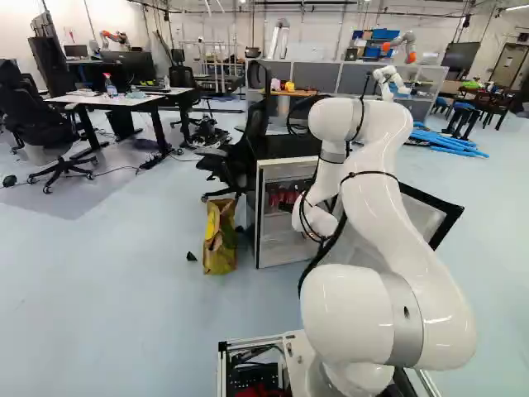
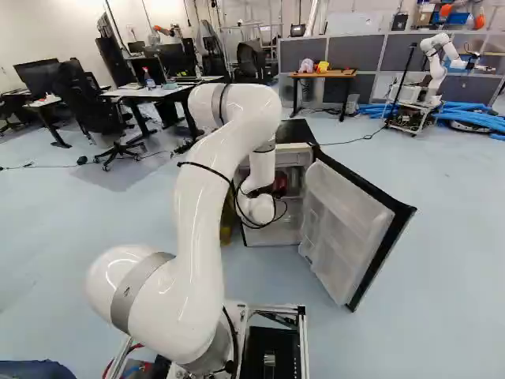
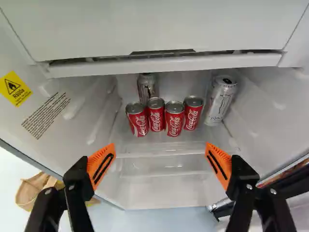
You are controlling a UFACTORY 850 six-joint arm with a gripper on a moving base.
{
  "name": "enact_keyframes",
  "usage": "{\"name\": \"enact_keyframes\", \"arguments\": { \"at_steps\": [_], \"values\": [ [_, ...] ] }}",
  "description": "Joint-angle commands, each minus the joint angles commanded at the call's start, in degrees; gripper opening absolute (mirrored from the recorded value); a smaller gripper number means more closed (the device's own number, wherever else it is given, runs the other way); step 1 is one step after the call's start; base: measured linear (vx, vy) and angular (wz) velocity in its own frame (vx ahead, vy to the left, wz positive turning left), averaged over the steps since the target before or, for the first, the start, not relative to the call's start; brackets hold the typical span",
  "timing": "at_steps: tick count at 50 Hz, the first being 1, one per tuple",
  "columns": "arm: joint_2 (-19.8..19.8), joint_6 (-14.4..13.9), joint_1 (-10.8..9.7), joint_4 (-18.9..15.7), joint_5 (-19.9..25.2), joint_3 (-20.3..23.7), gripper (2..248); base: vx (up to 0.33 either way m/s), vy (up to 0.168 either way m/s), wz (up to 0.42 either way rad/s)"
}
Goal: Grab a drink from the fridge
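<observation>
My gripper (image 1: 286,208) reaches into the doorway of the small fridge (image 1: 283,250) in the left base view. Seen from the wrist, the gripper (image 3: 160,150) stands wide open, its orange-padded fingers apart with nothing between them. Ahead of it, several small red cans (image 3: 174,119) stand upright in a row on the fridge shelf (image 3: 164,148). One silver-grey can (image 3: 147,87) stands behind them, its lower part hidden. A taller silver can (image 3: 220,100) stands beside the row, towards the fridge's side wall.
The fridge door (image 2: 347,225) stands swung open to the right of the arm. A paper bag (image 1: 220,237) is on the floor beside the fridge, with an office chair (image 1: 240,157) behind it. Inside, a white panel (image 3: 159,26) borders the can compartment. Another robot (image 2: 435,67) stands farther back.
</observation>
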Motion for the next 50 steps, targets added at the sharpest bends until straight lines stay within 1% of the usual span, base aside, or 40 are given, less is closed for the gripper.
{"name": "enact_keyframes", "arguments": {
  "at_steps": [18,38,50],
  "values": [
    [-4.35,0.00,-0.44,0.00,3.58,-4.16,247,0.000,0.000,0.000],
    [-8.86,0.00,-0.35,0.00,7.38,-8.33,247,0.000,0.000,0.000],
    [-11.59,0.00,-0.24,0.00,8.61,-10.90,247,0.000,0.000,0.000]
  ]
}}
